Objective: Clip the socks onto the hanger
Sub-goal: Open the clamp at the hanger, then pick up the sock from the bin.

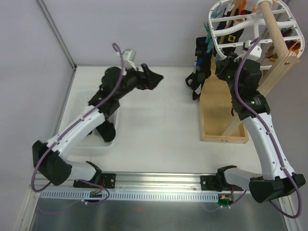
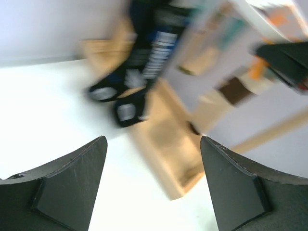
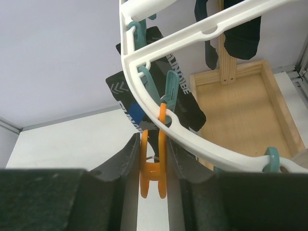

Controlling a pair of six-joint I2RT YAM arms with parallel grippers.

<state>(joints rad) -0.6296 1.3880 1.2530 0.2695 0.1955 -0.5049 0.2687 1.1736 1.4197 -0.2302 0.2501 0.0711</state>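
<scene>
Socks (image 1: 198,72), black with blue and white markings, hang clipped from the left rim of the hanger (image 1: 239,21). They dangle below the hanger, well above the table (image 1: 159,125). More dark socks show under the hanger's cross bars, but they are too hidden to count.

Far to the left of the hanger, a white bin (image 1: 79,101) sits on the table with the left arm reaching over it. The left gripper (image 1: 153,78) hovers well left of the hanger, pointing toward it. In its wrist view its fingers (image 2: 72,178) are spread wide with nothing between them, and the hanging socks are blurred beyond.

Just under the hanger's left rim, the right gripper (image 3: 153,159) points almost horizontally. Its fingers (image 3: 122,163) press against either side of an orange peg (image 3: 153,179) that dangles from the rim, so they are closed on it. Teal pegs (image 3: 171,86) hang from the same rim just beside the orange one, one of them holding a black sock with white lettering.

A wooden pole (image 1: 274,26) passes through the hanger and carries it. Below the hanger a shallow wooden tray (image 1: 216,120) lies on the table.
</scene>
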